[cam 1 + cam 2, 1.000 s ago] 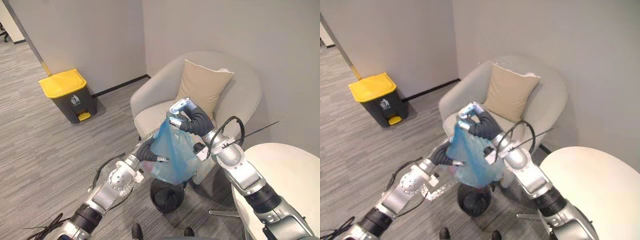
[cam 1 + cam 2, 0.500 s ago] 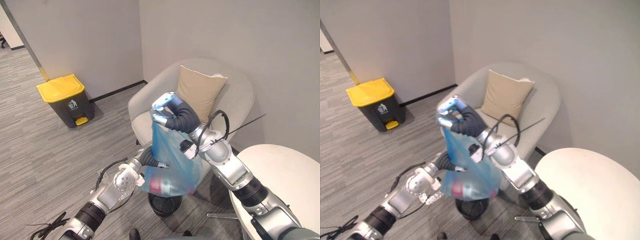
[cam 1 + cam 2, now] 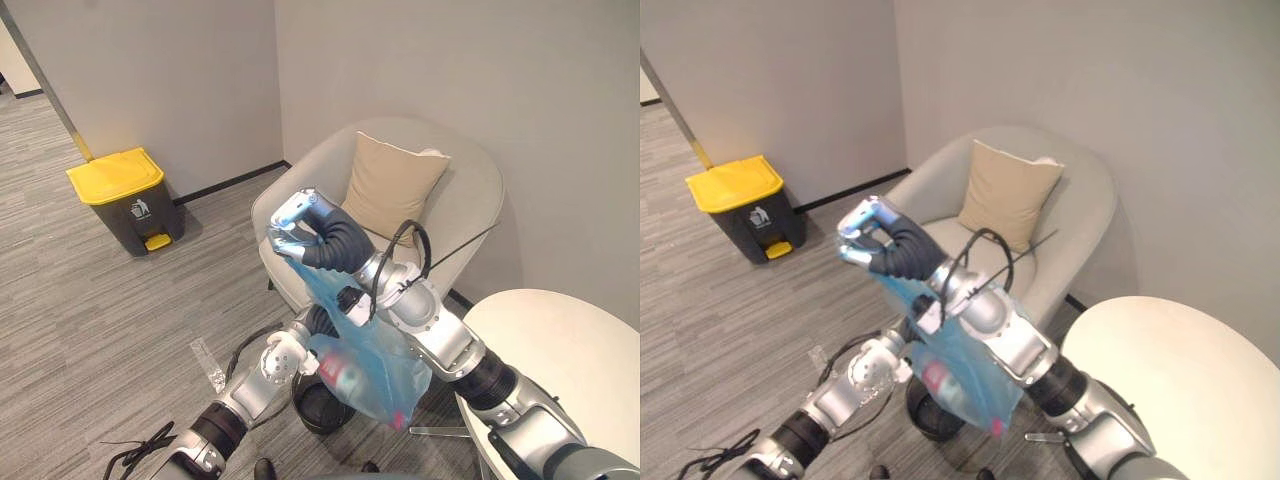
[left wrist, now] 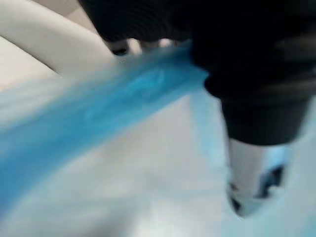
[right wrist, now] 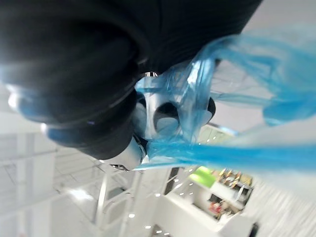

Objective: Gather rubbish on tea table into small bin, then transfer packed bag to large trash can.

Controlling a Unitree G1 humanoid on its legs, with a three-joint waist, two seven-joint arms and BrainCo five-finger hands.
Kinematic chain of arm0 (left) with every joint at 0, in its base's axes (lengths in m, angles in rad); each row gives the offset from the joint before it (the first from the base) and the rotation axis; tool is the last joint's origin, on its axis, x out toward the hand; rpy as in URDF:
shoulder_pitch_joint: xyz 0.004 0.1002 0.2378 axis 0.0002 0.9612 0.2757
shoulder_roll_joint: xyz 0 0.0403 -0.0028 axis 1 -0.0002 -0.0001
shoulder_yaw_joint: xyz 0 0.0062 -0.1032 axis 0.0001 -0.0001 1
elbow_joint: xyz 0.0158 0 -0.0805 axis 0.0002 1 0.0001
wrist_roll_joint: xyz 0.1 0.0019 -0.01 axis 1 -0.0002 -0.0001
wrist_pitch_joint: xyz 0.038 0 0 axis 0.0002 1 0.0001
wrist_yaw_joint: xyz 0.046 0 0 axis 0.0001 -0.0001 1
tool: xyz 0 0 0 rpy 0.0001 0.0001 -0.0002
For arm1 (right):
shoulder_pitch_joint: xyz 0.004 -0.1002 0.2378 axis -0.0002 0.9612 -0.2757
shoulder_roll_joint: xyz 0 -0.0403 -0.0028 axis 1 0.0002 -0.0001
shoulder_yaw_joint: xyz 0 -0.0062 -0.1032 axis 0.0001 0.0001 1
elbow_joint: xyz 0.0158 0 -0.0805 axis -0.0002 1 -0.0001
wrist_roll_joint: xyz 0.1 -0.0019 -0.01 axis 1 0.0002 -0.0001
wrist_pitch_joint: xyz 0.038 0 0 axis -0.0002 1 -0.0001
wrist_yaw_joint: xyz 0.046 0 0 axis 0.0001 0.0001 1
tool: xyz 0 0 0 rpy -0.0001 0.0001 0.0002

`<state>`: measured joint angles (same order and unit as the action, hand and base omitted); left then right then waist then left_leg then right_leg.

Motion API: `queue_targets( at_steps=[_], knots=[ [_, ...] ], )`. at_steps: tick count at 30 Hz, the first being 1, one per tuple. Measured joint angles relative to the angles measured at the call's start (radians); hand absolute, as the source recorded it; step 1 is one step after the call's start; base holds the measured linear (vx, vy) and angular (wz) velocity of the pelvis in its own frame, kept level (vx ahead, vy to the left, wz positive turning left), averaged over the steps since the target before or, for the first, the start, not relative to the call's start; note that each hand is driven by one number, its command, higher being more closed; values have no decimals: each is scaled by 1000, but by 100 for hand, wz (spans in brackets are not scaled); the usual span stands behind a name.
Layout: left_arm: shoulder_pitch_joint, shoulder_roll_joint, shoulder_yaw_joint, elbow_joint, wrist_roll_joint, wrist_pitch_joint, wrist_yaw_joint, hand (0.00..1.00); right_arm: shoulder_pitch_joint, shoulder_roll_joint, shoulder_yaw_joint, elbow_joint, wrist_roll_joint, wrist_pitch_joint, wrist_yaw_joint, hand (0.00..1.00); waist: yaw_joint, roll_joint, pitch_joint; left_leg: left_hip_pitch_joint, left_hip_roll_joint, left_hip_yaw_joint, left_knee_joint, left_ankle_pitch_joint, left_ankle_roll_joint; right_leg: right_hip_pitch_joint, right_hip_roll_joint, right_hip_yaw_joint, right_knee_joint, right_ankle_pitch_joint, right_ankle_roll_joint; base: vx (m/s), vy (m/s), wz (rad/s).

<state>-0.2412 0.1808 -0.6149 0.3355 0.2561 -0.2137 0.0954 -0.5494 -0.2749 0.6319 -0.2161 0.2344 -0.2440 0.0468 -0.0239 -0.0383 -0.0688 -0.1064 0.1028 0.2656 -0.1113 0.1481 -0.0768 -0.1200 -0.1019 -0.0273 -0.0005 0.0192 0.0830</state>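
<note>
Carrying step: right hand (image 3: 298,225) holds the blue bag (image 3: 375,352) with curled fingers; next, reach the far-left yellow-lidded trash can (image 3: 118,190)

Two plain grey walls (image 3: 150,70) meet in a corner. A black skirting board (image 3: 228,183) runs along the foot of one. The floor (image 3: 90,330) is grey striped carpet. A light grey armchair (image 3: 475,195) stands near the corner, with a beige cushion (image 3: 395,185) leaning against its back.
</note>
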Motion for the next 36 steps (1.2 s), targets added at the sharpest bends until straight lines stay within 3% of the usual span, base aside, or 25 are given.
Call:
queue_targets(
  at_steps=[14, 15, 31, 36],
  knots=[
    [4, -37, 45, 42, -26, 31, 59, 100, 103, 32, -9, 71, -41, -12, -12, 100, -17, -4, 2, 4, 2, 4, 0, -1, -1, 0, 2, 6, -3, 2, 1, 0, 0, 0],
    [10, -38, 58, 42, -36, 31, 59, 100, 125, 35, -11, 84, -48, -11, -12, 0, -18, -5, 3, 4, 2, 5, 0, -1, -2, 0, 1, 6, -3, 0, -2, 0, 0, 0],
    [110, -37, 220, 6, -84, 32, 60, 100, 271, -18, -169, 119, -338, -15, -64, 0, -19, -33, 16, 3, 2, -3, 0, -5, -6, 8, 1, -3, -4, -1, 3, 0, 0, 0],
    [157, -36, 274, -3, -86, 32, 60, 100, 271, -126, -245, 27, -398, -35, -104, 0, -20, -34, 17, 5, 3, -5, 0, -6, -7, 14, 2, -5, -7, -1, 3, 0, 0, 2]
  ],
)
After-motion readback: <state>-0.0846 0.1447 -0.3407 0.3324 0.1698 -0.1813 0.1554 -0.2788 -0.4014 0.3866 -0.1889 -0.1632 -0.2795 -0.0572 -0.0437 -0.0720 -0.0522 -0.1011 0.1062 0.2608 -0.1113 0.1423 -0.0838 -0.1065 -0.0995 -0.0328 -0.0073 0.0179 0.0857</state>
